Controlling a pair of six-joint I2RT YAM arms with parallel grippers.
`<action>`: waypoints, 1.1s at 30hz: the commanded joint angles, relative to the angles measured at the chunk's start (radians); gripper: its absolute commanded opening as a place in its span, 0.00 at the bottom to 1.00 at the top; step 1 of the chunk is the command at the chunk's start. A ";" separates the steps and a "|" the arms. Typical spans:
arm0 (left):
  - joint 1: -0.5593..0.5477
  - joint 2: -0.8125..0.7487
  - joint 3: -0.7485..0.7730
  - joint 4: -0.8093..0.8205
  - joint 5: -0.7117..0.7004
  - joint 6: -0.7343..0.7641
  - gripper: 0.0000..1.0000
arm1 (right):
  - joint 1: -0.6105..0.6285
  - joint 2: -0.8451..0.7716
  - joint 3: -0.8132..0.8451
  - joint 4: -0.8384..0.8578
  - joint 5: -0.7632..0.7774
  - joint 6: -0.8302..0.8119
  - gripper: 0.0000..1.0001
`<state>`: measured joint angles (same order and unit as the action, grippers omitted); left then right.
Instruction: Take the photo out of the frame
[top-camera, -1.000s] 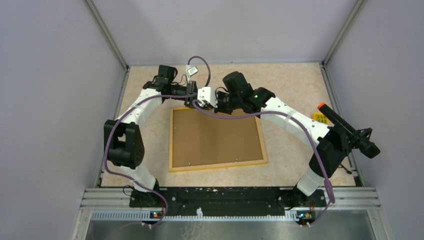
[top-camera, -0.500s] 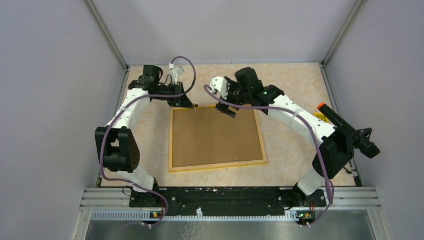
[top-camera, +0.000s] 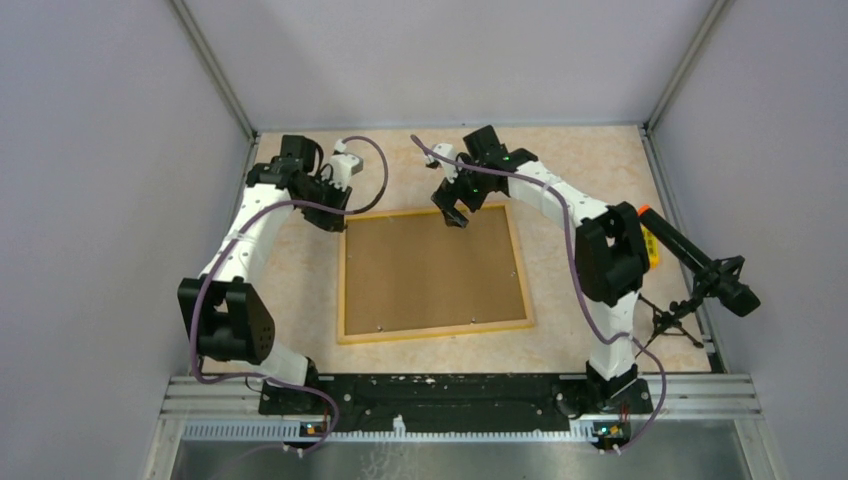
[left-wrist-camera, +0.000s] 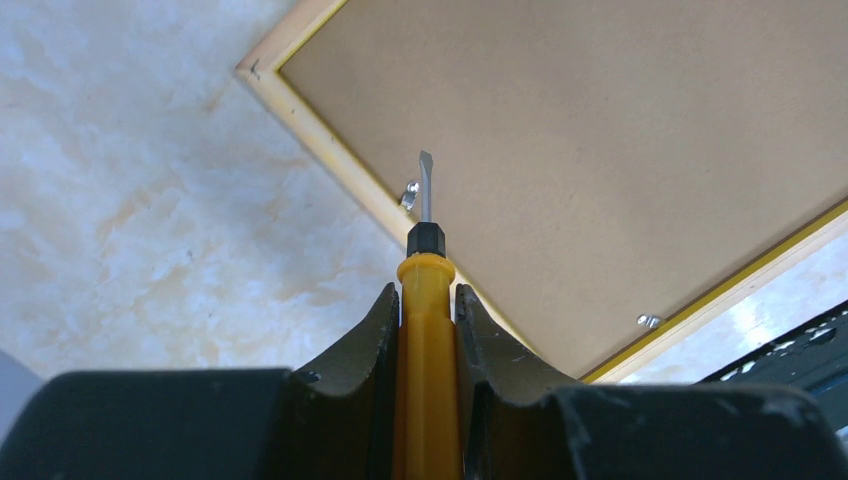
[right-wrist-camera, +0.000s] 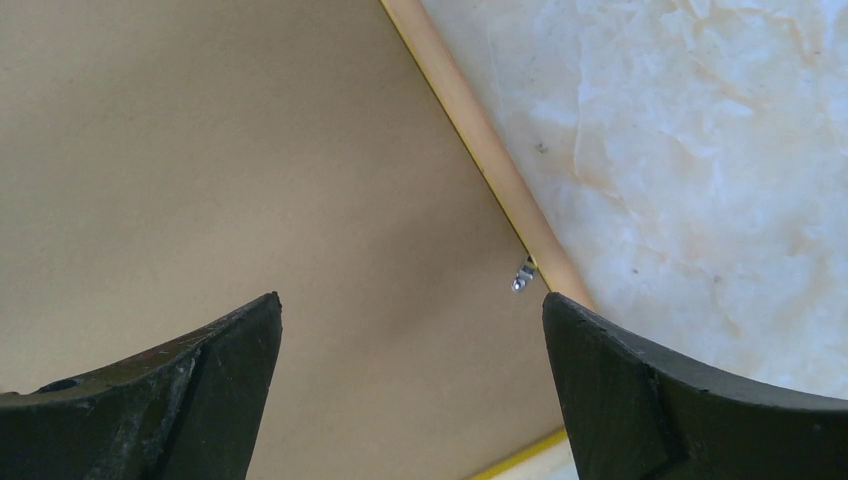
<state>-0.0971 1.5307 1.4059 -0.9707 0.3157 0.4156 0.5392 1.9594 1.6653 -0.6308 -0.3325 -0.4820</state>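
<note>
Just ahead of the left gripper (left-wrist-camera: 428, 300), past the tip of the yellow-handled screwdriver (left-wrist-camera: 427, 340) it is clamped on, sits a small metal tab (left-wrist-camera: 410, 193) on the light wooden rim of the frame (top-camera: 430, 270). The blade hangs well above the frame, still short of that tab. A second tab (left-wrist-camera: 648, 321) shows further along the rim, off to that gripper's right.

Under the right gripper (right-wrist-camera: 412, 310) lies the brown back panel (right-wrist-camera: 250, 160), and its jaws stand wide apart with nothing between them. Just beyond its right finger is another small clip (right-wrist-camera: 523, 274), sitting at the rim where the panel meets the wood.

From where I stand, the frame lies face down on the desk (top-camera: 580, 180), back upward, flat and square between the two arms. The left gripper hovers by its far left corner, the right one over its far edge.

The photo itself is nowhere in sight. I take it to be underneath the back panel, which looks fully seated in the rim. So the task seems barely begun: the tool is in hand and aimed at a tab, but the tabs I can see have yet to be turned aside, the panel has to come off, and the photo has to be lifted clear.
</note>
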 joint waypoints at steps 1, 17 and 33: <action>0.000 -0.006 0.021 -0.042 -0.068 0.032 0.00 | -0.021 0.114 0.152 -0.039 -0.047 0.042 0.99; -0.001 -0.003 0.025 -0.030 -0.025 0.144 0.00 | -0.058 0.464 0.486 -0.139 -0.127 -0.067 0.92; -0.152 0.080 0.000 -0.022 -0.255 0.273 0.00 | -0.126 0.314 0.136 -0.157 -0.095 -0.199 0.23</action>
<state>-0.2493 1.5867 1.3991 -1.0023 0.1284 0.6556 0.4507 2.3070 1.8938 -0.7219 -0.4877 -0.6380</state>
